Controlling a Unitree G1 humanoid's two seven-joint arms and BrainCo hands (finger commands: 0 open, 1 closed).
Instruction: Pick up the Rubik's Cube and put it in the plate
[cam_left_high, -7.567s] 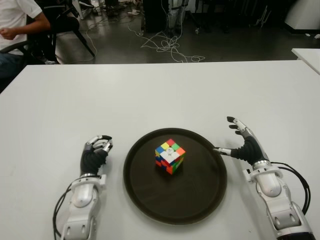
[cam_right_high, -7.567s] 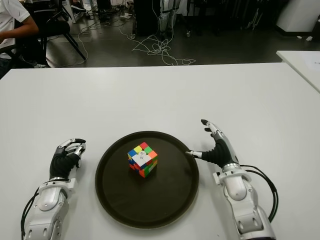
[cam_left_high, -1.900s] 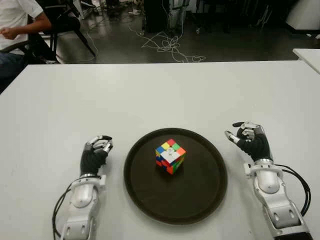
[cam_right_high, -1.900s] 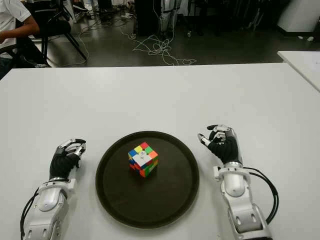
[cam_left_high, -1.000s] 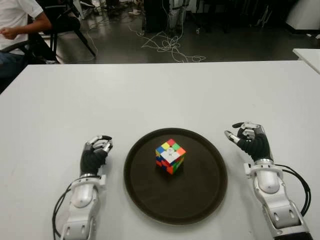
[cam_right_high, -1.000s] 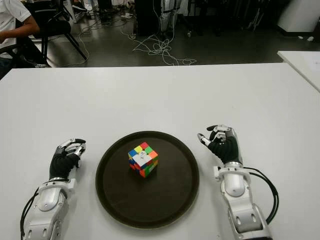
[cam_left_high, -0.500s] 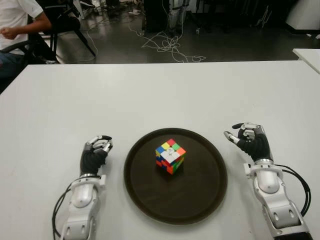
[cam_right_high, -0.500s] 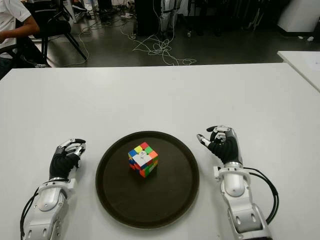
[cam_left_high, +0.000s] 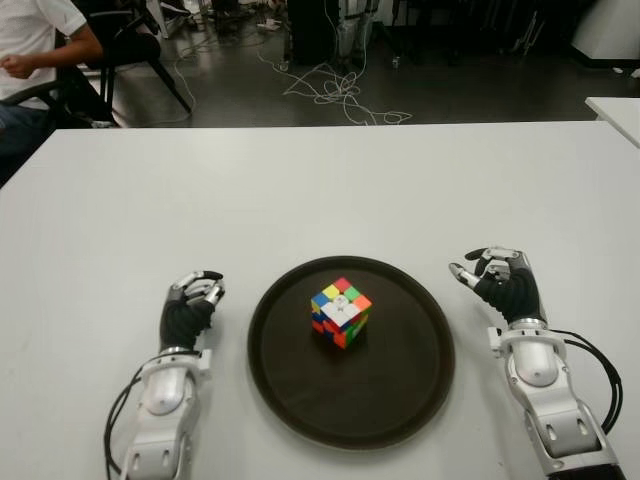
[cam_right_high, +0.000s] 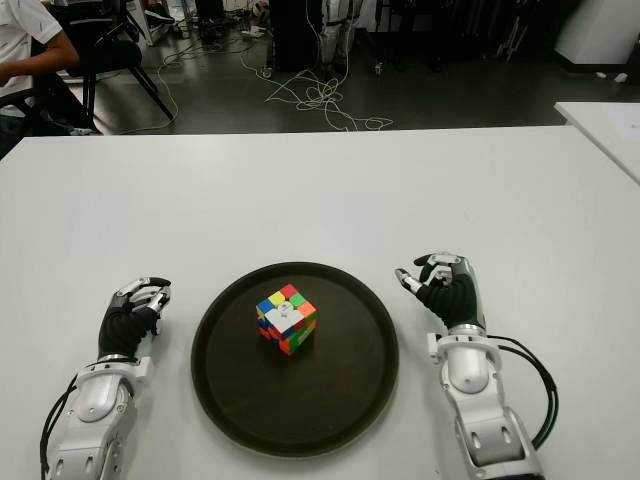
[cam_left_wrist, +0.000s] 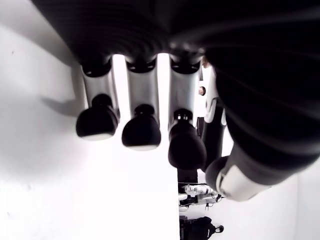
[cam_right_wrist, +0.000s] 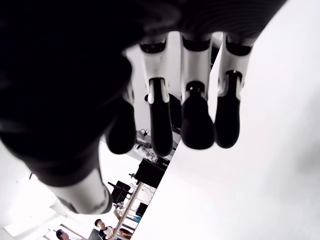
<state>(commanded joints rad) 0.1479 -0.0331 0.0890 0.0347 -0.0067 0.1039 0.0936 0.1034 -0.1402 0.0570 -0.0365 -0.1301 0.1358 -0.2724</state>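
Right wrist view shows the right hand (cam_right_wrist: 165, 107) with fingers curled and nothing inside them; the left hand (cam_left_wrist: 150, 120) is curled and empty too. Seen from the head, the Rubik's Cube (cam_left_high: 340, 312) sits in the dark plate (cam_left_high: 405, 390), a hand near each rim. Bare white table (cam_left_high: 320, 190) stretches beyond, toward a seated person (cam_left_high: 35, 45).

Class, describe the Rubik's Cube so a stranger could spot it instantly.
Find the white table, then the round dark plate near its front edge, between the two robot hands. The Rubik's Cube sits near the plate's middle, the only multicoloured thing there.
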